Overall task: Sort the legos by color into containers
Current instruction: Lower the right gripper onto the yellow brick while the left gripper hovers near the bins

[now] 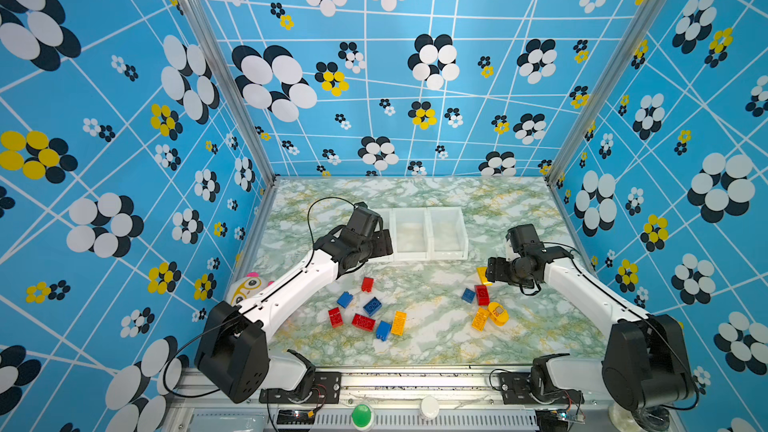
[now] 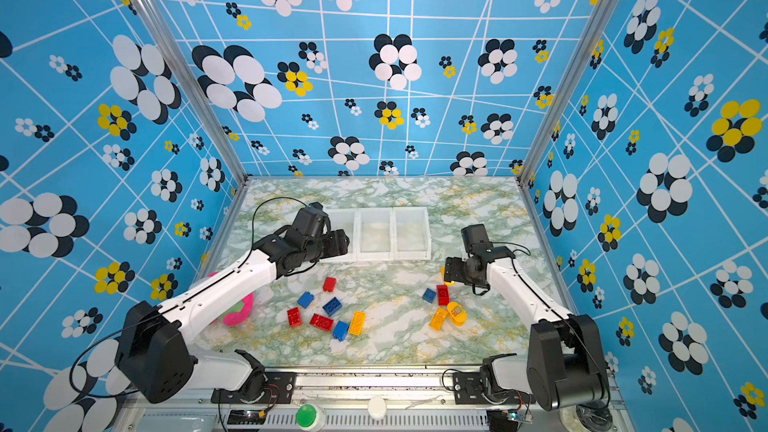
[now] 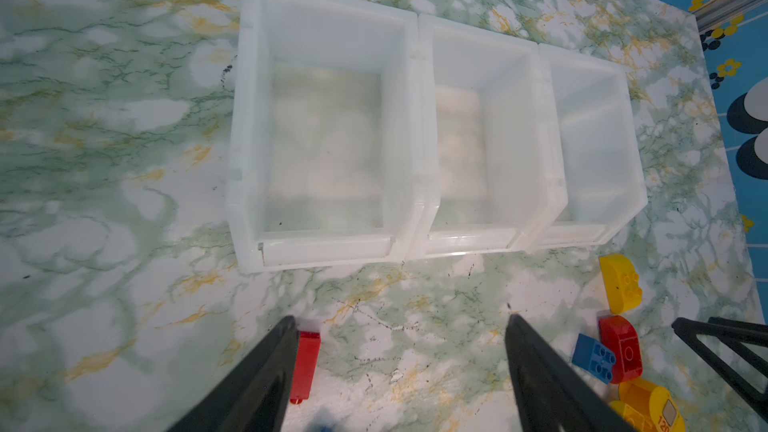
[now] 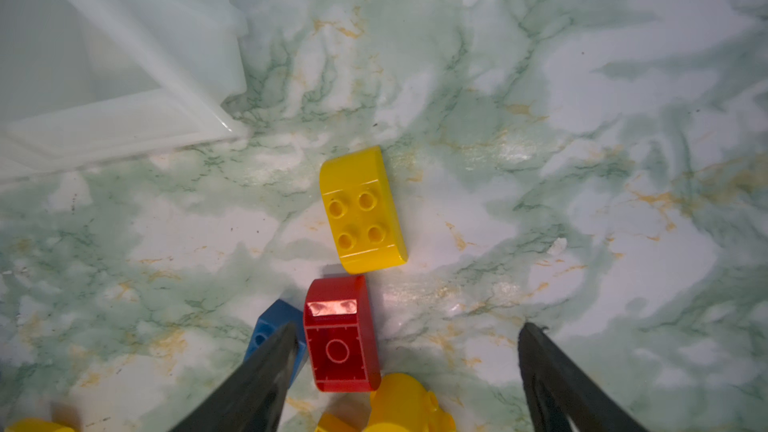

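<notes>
With left tool [image 3: 402, 318] and right tool [image 4: 409, 326] wide, empty: rounded red plastic brick [image 4: 340, 338], likely light, rigid, slick; pinch flat sides.

Left arm [image 1: 291, 288]: your long link is a white moulded shell with small dark screw holes along its edge, set between black joints.
Right arm [image 1: 590, 297]: the same white shell and black joints.
Left shoulder housing [image 1: 232, 351]: large, black and boxy, with small holes in its face.
Right shoulder housing [image 1: 644, 363]: black, rounded and bulky.
Cable [image 1: 308, 222]: thin and black, on your left wrist unit.
Base plates [image 1: 328, 382]: flat and black, with screws; red and black wires alongside.
Left gripper [image 3: 402, 317]: black flat fingers [image 3: 257, 376] tapering to narrow tips.
Right gripper [image 4: 408, 324]: matching black tapered fingers [image 4: 257, 380].
</notes>
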You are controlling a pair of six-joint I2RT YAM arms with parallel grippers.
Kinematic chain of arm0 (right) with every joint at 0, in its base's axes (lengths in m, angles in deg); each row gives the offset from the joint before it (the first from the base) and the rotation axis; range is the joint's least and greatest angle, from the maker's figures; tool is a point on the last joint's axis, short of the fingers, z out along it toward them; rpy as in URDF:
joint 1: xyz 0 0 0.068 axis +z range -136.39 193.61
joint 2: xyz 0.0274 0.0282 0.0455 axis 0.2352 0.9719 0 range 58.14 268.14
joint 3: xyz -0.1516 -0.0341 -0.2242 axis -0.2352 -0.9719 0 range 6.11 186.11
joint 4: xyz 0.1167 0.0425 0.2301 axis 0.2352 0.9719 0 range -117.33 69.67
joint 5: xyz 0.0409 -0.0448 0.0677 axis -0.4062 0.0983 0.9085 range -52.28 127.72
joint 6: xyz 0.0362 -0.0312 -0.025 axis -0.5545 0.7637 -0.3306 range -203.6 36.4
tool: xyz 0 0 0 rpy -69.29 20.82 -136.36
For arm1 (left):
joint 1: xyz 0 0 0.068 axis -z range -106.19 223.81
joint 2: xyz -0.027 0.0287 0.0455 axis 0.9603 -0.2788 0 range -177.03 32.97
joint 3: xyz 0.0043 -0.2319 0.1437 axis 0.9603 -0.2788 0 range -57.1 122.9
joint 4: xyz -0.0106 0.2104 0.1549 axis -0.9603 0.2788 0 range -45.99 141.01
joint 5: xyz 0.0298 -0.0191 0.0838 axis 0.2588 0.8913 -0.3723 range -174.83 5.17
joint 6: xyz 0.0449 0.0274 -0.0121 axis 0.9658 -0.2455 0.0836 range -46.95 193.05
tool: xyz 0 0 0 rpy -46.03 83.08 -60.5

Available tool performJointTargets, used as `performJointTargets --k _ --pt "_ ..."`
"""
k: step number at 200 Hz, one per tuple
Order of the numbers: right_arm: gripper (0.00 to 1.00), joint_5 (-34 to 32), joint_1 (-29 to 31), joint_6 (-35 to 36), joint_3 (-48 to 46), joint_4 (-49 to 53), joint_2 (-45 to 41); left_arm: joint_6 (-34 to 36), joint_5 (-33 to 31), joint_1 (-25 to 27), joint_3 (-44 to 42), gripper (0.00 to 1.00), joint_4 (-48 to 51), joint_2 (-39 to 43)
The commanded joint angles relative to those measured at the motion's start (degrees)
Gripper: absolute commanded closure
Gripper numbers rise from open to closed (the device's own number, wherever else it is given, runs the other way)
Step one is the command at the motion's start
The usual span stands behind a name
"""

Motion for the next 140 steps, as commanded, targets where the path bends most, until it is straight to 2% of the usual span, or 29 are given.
performJointTargets --k 1,65,140 --pt "0.18 0.75 0.7 1.28 1.82 -1.84 2.23 0.13 1.73 -1.42 -2.09 0.18 0.64 3.4" --pt "0.25 -1.43 2.1 1.35 4.72 -3.16 8.13 0.44 7.48 -6.88 -7.37 0.15 -1.43 6.57" --pt "0.31 -4.62 5.32 1.38 6.77 -3.04 14.16 -1.15 8.47 -7.29 -9.78 0.14 -3.8 6.9"
